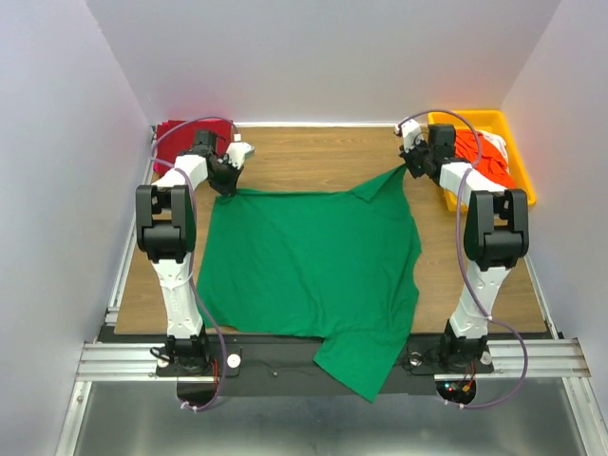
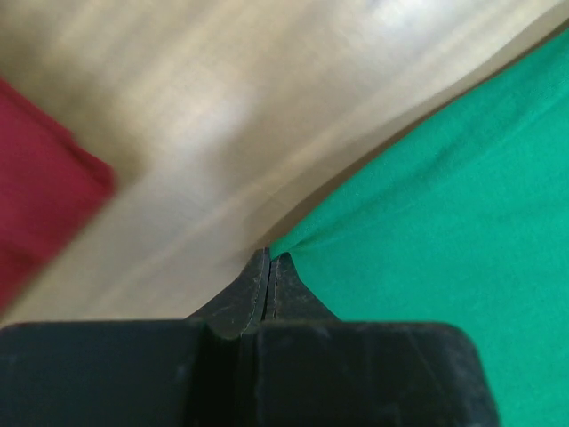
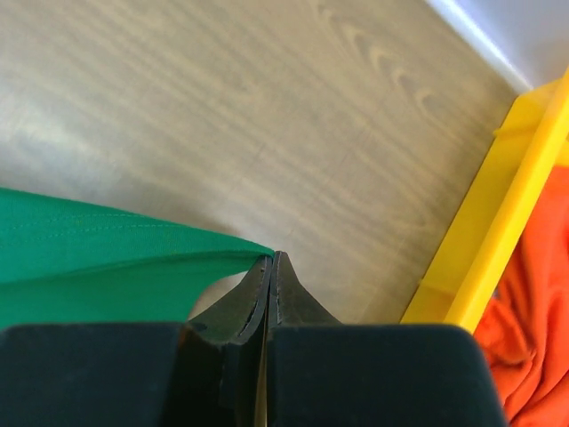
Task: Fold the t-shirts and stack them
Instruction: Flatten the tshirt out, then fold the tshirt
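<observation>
**Both grippers pinch the far corners of the green shirt**

The green t-shirt [image 1: 304,261] lies spread across the middle of the wooden table [image 1: 313,152]. Most of it is flat, but a flap at the near side hangs over the table's near edge between the two arm bases.

The left gripper [image 1: 226,180] has its jaws pressed together on the shirt's far-left corner. In the left wrist view the cloth runs right into the closed tips. The right gripper [image 1: 410,167] is clamped the same way on the far-right corner, where the fabric rises to a raised point with a fold running back down from it.

Around them:
- The dark red t-shirt [image 1: 176,135] sits at the far-left corner of the table, just beyond the left gripper and apart from the green cloth, with bare wood between them.
- The yellow tray [image 1: 475,116] stands at the far-right corner, just beside the right gripper. Its near wall fills the right of the right wrist view.
- The orange-red t-shirt [image 1: 483,157] lies bunched inside the tray, with some white cloth showing at its edge.

Nothing rests on the green shirt itself — only the two arms reach over its side edges.
</observation>
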Available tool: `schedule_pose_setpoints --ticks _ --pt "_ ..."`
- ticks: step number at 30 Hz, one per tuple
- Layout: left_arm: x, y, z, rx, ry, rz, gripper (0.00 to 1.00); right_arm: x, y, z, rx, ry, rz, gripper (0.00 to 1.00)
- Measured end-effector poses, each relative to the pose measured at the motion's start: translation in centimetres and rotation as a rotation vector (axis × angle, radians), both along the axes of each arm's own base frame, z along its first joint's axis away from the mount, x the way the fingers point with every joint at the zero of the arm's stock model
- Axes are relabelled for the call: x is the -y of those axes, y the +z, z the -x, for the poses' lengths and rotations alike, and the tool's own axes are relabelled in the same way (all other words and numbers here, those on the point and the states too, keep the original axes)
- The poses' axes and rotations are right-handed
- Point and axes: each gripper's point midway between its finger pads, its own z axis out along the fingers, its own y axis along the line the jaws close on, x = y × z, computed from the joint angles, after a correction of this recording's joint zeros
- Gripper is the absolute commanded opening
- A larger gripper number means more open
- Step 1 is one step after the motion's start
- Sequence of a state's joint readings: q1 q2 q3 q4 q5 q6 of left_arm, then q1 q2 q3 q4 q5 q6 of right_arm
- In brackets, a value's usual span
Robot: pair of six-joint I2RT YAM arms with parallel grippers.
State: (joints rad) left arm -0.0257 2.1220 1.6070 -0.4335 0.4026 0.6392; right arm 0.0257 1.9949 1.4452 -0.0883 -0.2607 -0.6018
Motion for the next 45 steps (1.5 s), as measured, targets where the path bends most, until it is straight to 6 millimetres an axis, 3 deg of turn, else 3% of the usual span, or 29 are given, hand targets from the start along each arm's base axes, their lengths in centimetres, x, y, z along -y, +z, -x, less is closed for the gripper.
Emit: schedule_pose_setpoints --ticks 1,3,5,8,16,21,27,33,36,37,39,45 --pt "-0.1 0.1 -0.4 0.005 0.0 -0.001 0.2 0.0 0.1 -0.5 0.006 -0.002 -0.001 0.0" --pt "-0.4 0.2 -1.3 0.019 -0.002 -0.006 0.33 0.1 0.6 -1.8 0.027 -0.011 -0.002 0.01" --pt "-0.7 0.2 -1.6 0.021 0.0 -0.01 0.42 0.1 1.0 -2.6 0.042 -0.014 -0.002 0.01" --pt "-1.5 0.4 -1.5 0.014 0.009 -0.015 0.47 0.2 1.6 -3.5 0.067 -0.023 -0.004 0.01" --pt "-3.9 0.3 -1.3 0.011 0.007 -0.068 0.48 0.2 1.3 -3.6 0.064 -0.028 0.0 0.01" --pt "-4.0 0.8 -1.3 0.01 -0.014 -0.081 0.47 0.3 1.3 -3.6 0.065 -0.032 0.003 0.0" --pt "-3.8 2.2 -2.4 0.046 -0.032 -0.076 0.17 0.4 1.3 -3.7 0.065 -0.037 0.007 0.01" --pt "-3.5 2.6 -2.5 0.046 -0.052 -0.063 0.05 0.5 1.3 -3.7 0.065 -0.04 0.009 0.01" --pt "-3.4 2.5 -2.3 0.035 -0.056 -0.058 0.2 0.5 1.3 -3.7 0.065 -0.04 0.01 0.01" --pt "-3.4 2.4 -2.2 0.034 -0.06 -0.057 0.32 0.5 1.3 -3.7 0.065 -0.04 0.01 0.01" --pt "-3.3 2.4 -2.2 0.035 -0.067 -0.057 0.39 0.5 1.3 -3.7 0.065 -0.04 0.01 0.01" --pt "-3.0 2.6 -2.3 0.035 -0.075 -0.038 0.41 0.5 1.3 -3.7 0.065 -0.04 0.01 0.01"
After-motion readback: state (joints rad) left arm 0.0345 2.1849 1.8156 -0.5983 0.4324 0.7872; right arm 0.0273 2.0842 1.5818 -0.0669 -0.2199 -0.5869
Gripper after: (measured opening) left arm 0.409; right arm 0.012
